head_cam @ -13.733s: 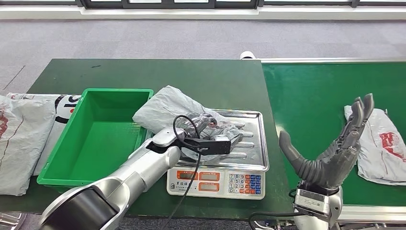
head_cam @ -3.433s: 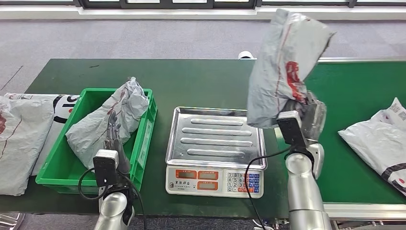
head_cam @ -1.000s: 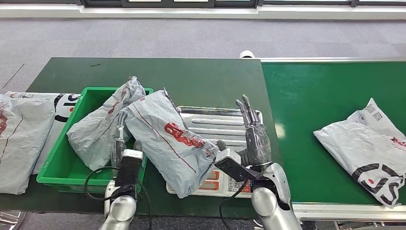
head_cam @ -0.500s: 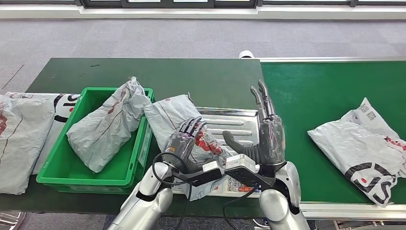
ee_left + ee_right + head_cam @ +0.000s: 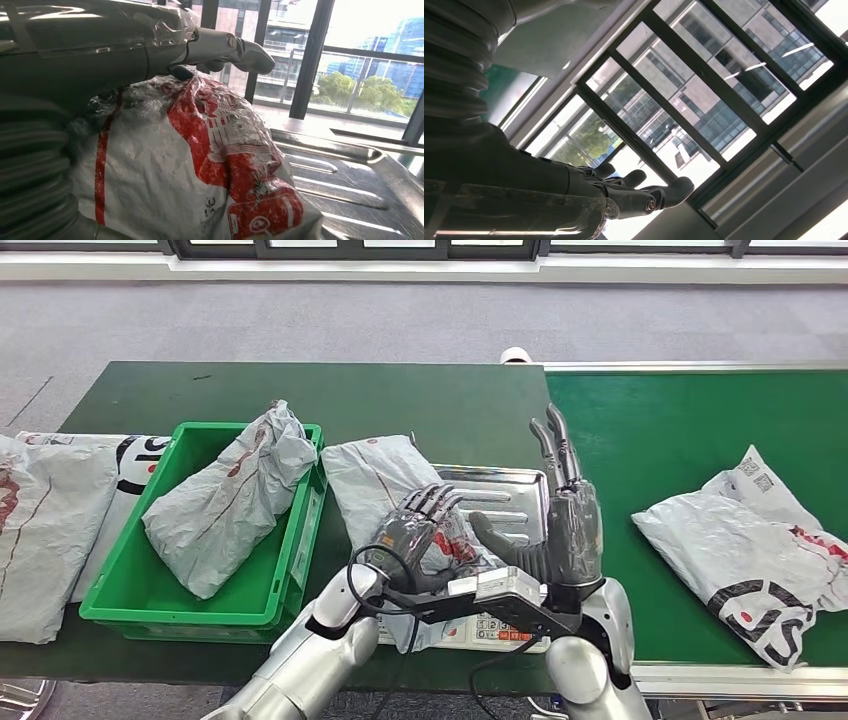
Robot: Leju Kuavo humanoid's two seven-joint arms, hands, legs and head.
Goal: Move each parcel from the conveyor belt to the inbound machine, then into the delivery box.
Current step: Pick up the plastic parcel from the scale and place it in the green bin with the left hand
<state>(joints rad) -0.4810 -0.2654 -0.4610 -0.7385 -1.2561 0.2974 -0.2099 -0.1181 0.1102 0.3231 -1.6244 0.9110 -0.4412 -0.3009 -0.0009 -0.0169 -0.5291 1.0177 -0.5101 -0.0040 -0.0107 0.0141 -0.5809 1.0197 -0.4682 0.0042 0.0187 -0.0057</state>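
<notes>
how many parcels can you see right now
5: one in the green bin, one on the scale under the left hand, one on the conveyor, two at the table's left edge.

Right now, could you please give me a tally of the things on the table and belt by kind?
Grey parcels: 5 (in the green bin, on the scale under the left robot hand, on the conveyor belt, two at the table's left edge)
Green bin: 1
Scale: 1
Total: 7
</notes>
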